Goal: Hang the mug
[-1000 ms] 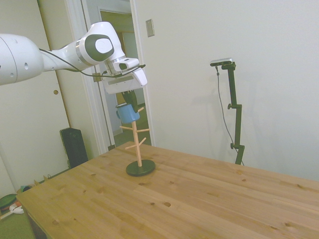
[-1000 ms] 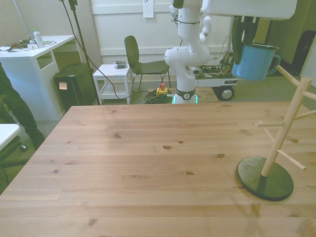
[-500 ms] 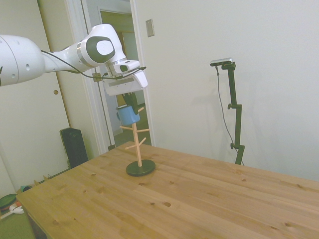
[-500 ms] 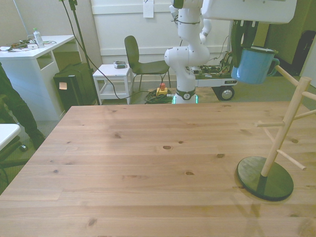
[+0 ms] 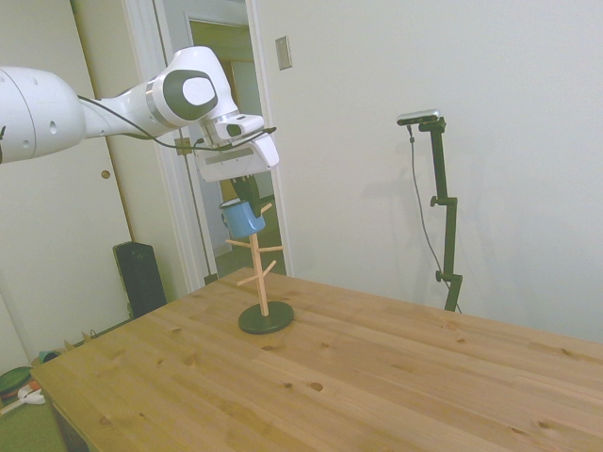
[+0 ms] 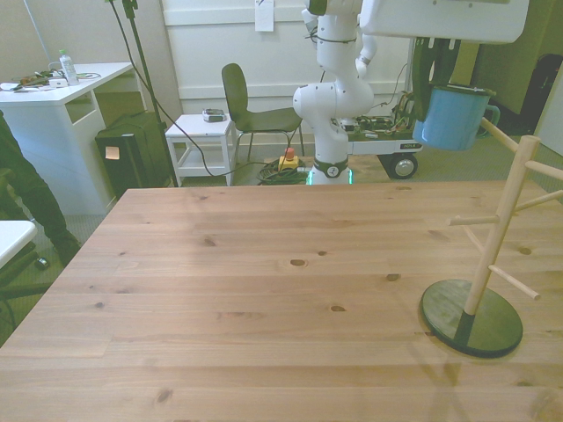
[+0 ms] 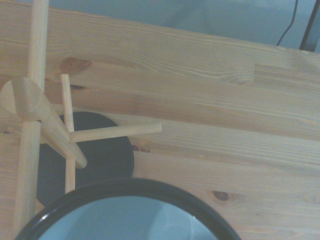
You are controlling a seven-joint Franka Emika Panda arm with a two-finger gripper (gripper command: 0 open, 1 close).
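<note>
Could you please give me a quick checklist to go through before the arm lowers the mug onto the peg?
1. Gripper shut on the mug: ok.
2. Mug upright, handle toward the mug tree: ok.
3. Handle threaded over the top peg: cannot tell; they look close in the front view.
4. Tree's dark base flat on the table: ok.
5. Mug hanging by itself: not ok, not yet released.

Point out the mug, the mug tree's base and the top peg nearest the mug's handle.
mug [image 6: 449,116]: front view, on its light-blue side wall.
mug tree's base [image 6: 447,309]: front view, on the bare dark disc, left of the post.
top peg [image 6: 495,139]: front view, midway along the wooden peg beside the mug's handle.
</note>
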